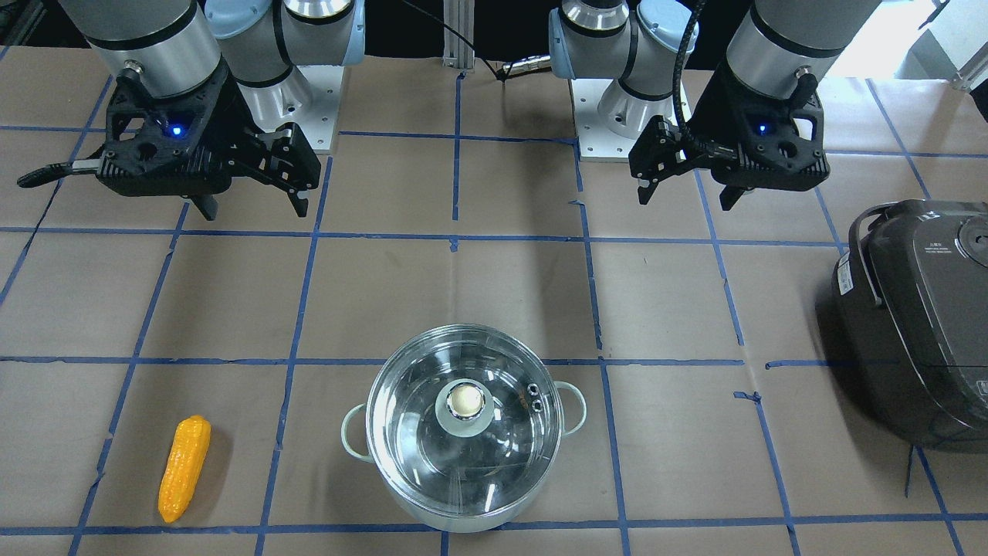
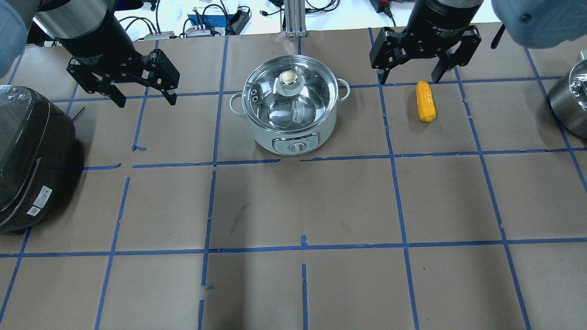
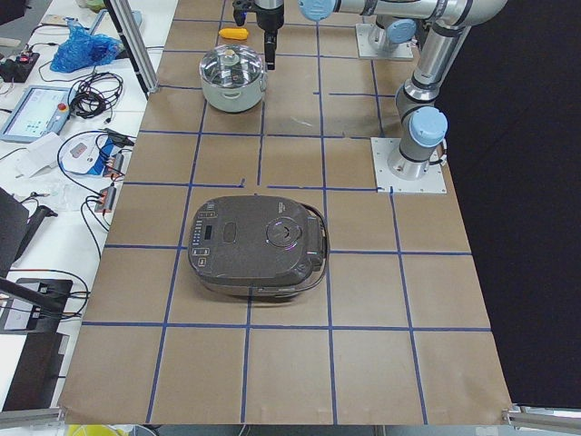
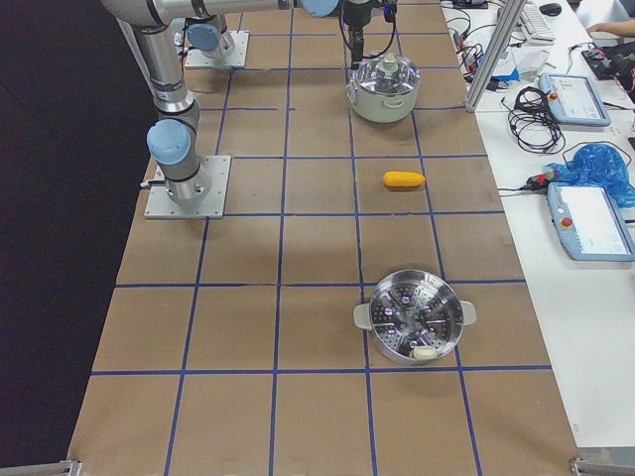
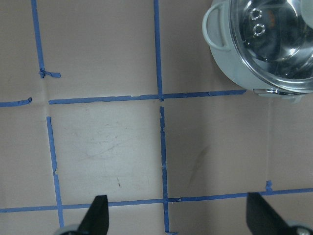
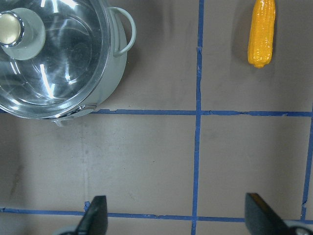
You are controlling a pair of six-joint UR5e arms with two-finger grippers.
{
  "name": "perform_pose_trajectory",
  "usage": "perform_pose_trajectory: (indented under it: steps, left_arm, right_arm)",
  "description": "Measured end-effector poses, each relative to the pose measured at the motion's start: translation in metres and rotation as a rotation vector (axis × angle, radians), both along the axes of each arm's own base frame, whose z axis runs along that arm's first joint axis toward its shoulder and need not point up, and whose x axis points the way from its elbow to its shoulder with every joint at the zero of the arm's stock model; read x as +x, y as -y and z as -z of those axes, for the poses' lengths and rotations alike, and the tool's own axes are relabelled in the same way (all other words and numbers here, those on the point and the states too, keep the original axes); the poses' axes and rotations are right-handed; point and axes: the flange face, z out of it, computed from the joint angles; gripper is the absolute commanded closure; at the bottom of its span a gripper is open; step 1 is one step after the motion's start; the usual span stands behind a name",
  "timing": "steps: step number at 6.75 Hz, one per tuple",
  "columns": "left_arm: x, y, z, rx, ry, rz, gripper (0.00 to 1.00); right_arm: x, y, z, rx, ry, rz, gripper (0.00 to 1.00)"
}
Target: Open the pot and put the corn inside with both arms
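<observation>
Both hover open and empty over the desk [image 2: 293, 206], my left hand [image 2: 146, 98] left of the lidded pot [image 2: 293, 133], my right hand [image 2: 408, 79] near the corn [image 2: 425, 101], probably so each takes one job.

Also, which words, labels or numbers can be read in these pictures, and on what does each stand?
"2F Adaptive": white print on the body of the right hand; the word after it is unclear.
Left hand: similar white print, too blurred to read.
Rice cooker: two white stickers, too small to read.
Pot: marks around its front dial, too small to read.
</observation>
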Motion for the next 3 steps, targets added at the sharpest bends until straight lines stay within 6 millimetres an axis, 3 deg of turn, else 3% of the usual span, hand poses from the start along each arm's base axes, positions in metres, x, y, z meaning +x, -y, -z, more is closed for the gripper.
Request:
perform_pose_trajectory:
  steps: [3]
  left_arm:
    - [-0.0062, 0.0017, 0.0007, 0.002, 0.0, 0.012, 0.0]
  right_arm:
    - [0.0005, -0.0003, 0.0001, 0.001, 0.0, -0.002, 0.0]
